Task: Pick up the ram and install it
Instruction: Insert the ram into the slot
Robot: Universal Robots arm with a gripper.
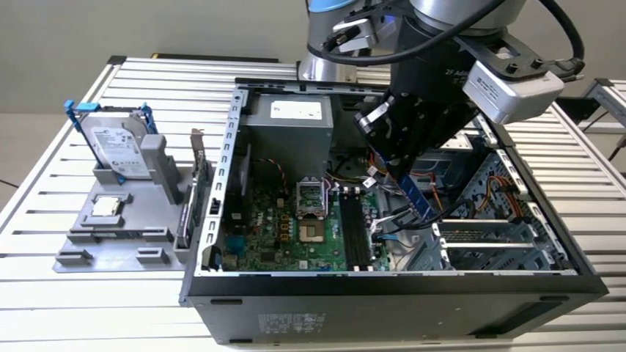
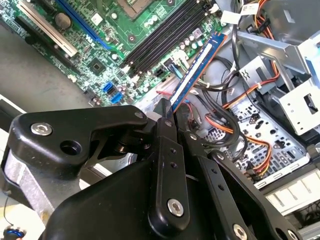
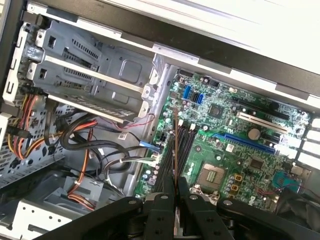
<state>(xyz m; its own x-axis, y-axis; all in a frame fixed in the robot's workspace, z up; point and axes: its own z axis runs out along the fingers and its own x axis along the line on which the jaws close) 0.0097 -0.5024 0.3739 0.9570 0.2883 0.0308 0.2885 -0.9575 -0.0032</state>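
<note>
We are looking at the gripper [image 2: 167, 114] with its jaws clenched on the ram [image 2: 197, 67] partway along its length, so the stick is jutting out on both sides of them into the open computer case [image 1: 391, 293]. In the exterior view the ram is hanging tilted inside the case, just to the exterior view's right of the black memory slots [image 2: 165, 37] and not seated in any of them. Its lower end is hovering over a tangle of black and orange cables [image 2: 227, 117]; whether it is brushing one we cannot quite tell.

We are judging the stick to be light, stiff and brittle: a thin flat board, blue-faced on the side shown in the second wrist view, seen edge-on as a mere line in the first wrist view. It is likely bending little and cracking if twisted. We are thinking the best hold is on the plain edges or short ends, away from the contact row and chips. The green motherboard [image 3: 220, 150] is looking densely studded with small parts, while the case walls are bare perforated grey metal.
</note>
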